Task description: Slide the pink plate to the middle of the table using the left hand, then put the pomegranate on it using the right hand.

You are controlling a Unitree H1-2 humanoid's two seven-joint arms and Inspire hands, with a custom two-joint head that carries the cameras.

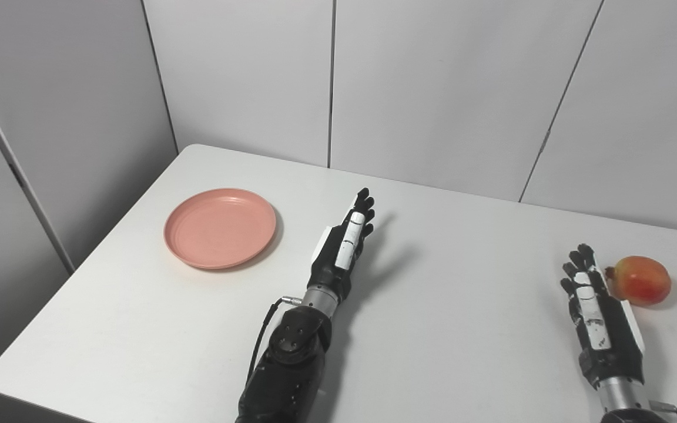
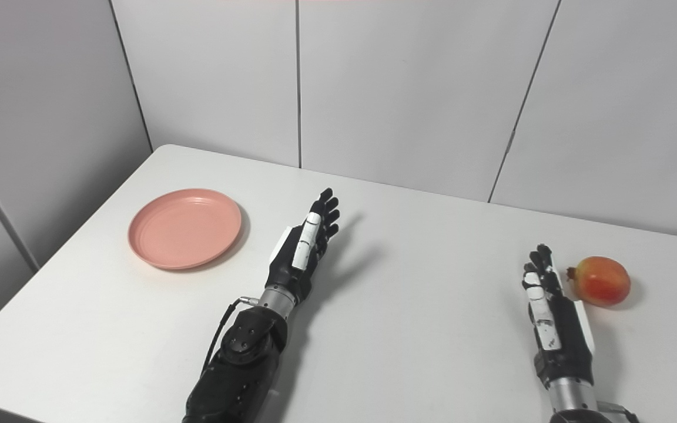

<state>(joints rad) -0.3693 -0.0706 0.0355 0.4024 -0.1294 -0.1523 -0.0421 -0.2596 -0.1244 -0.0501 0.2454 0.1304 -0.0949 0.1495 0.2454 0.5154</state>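
The left hand [image 1: 343, 247] is stretched out flat, fingers straight and apart, holding nothing, just right of the plate [image 1: 220, 227] and not touching it. The right hand [image 2: 553, 314] is likewise extended with fingers apart, empty, far to the plate's right, just beside the pomegranate [image 2: 602, 280]. The right eye view shows a clear gap between that hand and the fruit; the left eye view shows them almost overlapping. The plate is round, pink, smooth and shallow, on the matte white table [image 1: 462, 329].
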